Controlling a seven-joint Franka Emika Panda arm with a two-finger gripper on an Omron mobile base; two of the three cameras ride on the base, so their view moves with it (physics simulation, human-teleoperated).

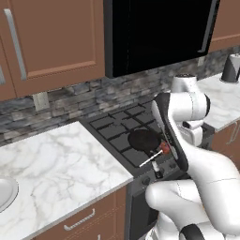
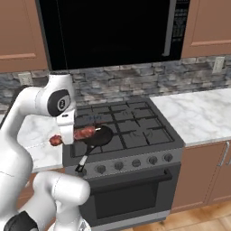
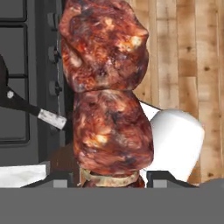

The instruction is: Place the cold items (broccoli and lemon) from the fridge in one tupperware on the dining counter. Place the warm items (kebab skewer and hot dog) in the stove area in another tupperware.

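Left base view: your arm bends over stove (image 1: 123,123); black pan (image 1: 144,139) sits on front burner, handle toward front edge; red bit of kebab skewer (image 1: 164,147) peeks beside forearm, above pan handle

Right base view: kebab skewer (image 2: 84,133) held level in air by gripper (image 2: 67,135), over stove's front left, one end just beside pan (image 2: 99,136)

Hand view: you see skewer meat (image 3: 107,94) close up, gripper (image 3: 109,177) fingers clamped on either side of its middle; pan handle (image 3: 33,110) and wood floor (image 3: 183,57) below
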